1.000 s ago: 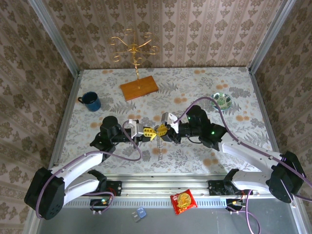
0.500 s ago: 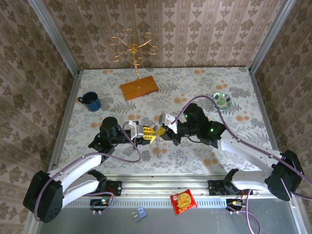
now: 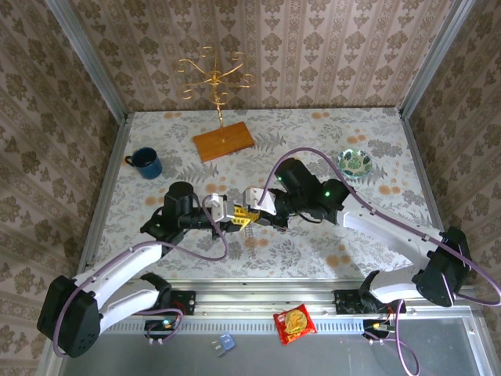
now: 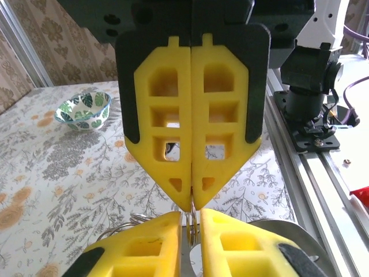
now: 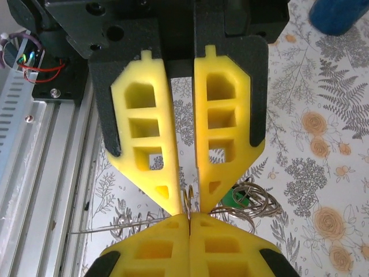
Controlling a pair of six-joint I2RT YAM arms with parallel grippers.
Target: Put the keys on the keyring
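Over the table's middle my two grippers meet tip to tip. My right gripper (image 3: 252, 211) (image 5: 189, 218) is shut on a small double-coil metal ring (image 5: 187, 197) (image 4: 192, 222). My left gripper (image 3: 232, 213) (image 4: 191, 216) faces it with its fingers slightly apart. The ring stands in that gap, and I see no contact. Below the fingertips, the green key head (image 5: 235, 199) hangs among silvery split rings (image 5: 262, 202). A flat grey metal plate, seen edge-on, runs off to the left behind the fingers. The dark silvery key is hidden.
A blue mug (image 3: 145, 162) stands at the left and a leaf-patterned bowl (image 3: 354, 161) at the right. At the back, the gold hook stand (image 3: 213, 74) rises from its wooden base (image 3: 223, 141). A red snack packet (image 3: 295, 321) lies on the front rail.
The meeting point of the two grippers has shifted a little to the left. The right arm has reached further across and the left arm has barely moved. The grippers remain tip to tip.
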